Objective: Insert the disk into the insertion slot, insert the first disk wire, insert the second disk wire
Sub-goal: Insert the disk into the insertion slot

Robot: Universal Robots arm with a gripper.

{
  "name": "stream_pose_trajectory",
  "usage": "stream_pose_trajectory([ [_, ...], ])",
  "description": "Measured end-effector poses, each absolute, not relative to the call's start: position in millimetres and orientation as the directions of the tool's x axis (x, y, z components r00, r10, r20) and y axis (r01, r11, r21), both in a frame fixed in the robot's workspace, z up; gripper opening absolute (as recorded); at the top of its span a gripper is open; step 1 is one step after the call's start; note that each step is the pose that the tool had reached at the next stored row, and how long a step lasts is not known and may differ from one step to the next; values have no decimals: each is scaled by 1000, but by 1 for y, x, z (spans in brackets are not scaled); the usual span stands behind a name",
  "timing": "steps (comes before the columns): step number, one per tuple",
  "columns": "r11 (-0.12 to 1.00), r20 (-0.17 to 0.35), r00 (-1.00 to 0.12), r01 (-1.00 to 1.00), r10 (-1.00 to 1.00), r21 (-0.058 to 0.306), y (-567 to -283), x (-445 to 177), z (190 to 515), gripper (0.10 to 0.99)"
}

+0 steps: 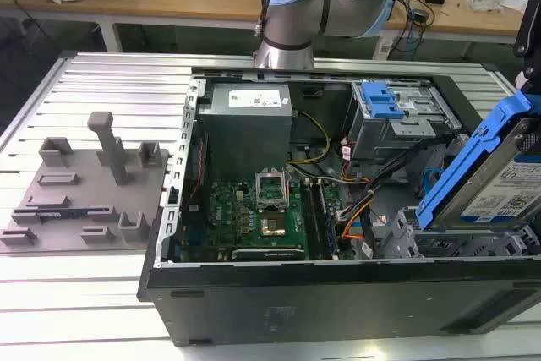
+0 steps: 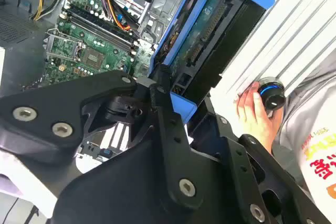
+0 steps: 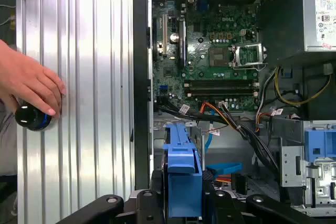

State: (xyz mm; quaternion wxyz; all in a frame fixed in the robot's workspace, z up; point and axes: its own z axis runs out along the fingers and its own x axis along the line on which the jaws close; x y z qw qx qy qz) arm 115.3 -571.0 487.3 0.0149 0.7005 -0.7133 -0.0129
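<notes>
Gripper (image 2: 181,95): black linkage, clamped on the near end of the disk (image 2: 210,40).
Disk: tilted in its bright blue carrier, green circuit-board underside showing.
Motherboard (image 2: 89,45): green, with a processor socket and memory slots, lying beyond the disk.
Hand (image 2: 254,116): a person's, resting on a black knob (image 2: 271,94) with a glowing blue ring.
Table (image 2: 294,30): ribbed silver metal, beside the disk.

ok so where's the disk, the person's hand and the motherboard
the disk (image 1: 510,194): exterior view, on its white label.
the hand (image 3: 29,82): first wrist view, on the middle of the hand.
the motherboard (image 1: 230,213): exterior view, on bare green board.
</notes>
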Motion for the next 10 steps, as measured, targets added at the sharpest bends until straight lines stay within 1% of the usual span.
stream_pose_trajectory([
  [10,18,3,-18,-999,-1000,39,-571,115,487,365],
])
